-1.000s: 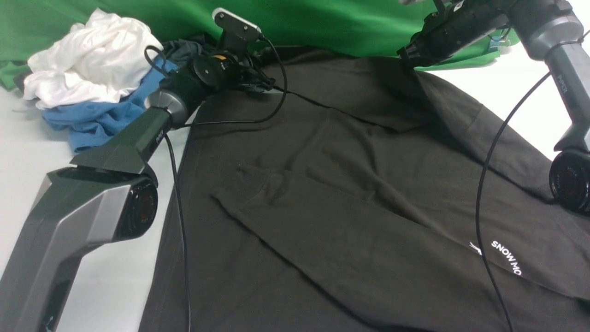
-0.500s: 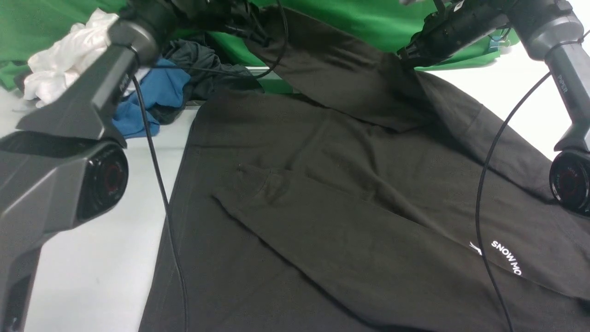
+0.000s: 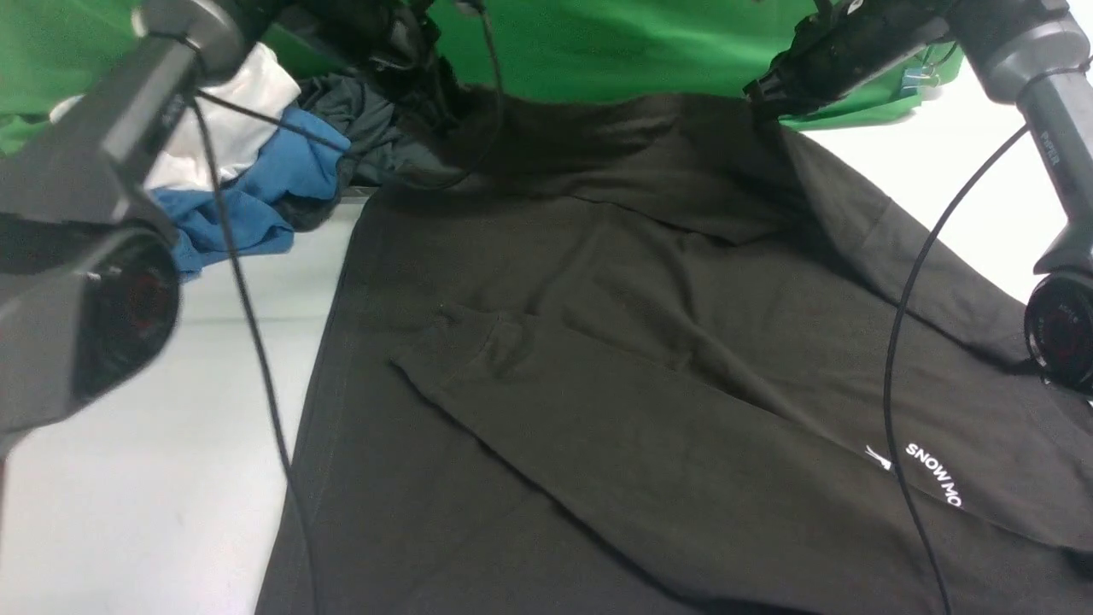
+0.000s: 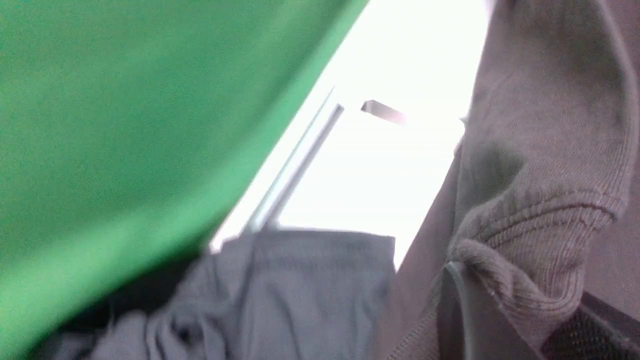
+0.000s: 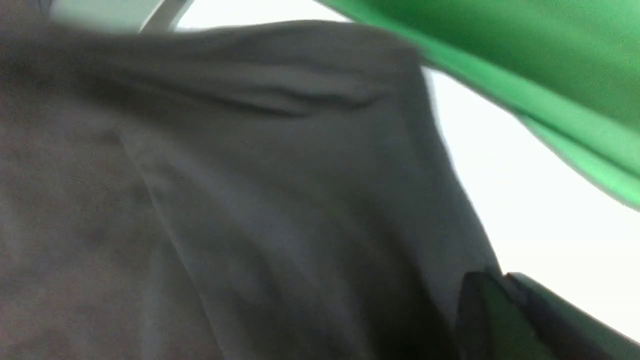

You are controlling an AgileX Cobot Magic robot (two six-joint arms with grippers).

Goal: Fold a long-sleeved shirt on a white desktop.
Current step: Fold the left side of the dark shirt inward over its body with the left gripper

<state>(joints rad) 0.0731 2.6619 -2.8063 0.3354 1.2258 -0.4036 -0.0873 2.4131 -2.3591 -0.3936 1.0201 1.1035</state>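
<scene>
Black-brown jersey, soft and limp: long-sleeved shirt (image 3: 598, 359) is lying spread on the white counter (image 3: 171, 478), one sleeve crossing its body. Farther back, left tool (image 3: 427, 68) and right tool (image 3: 762, 92) are clamping its raised far edge, sagging between them; the left is holding a ribbed cuff, the right plain sleeve cloth.

Glare is bleaching the counter (image 4: 380, 165) in both wrist views, where blur is softening everything; in the front view the left arm (image 3: 77, 282) is smearing and the dark shirt (image 3: 598, 384) is swallowing detail.
</scene>
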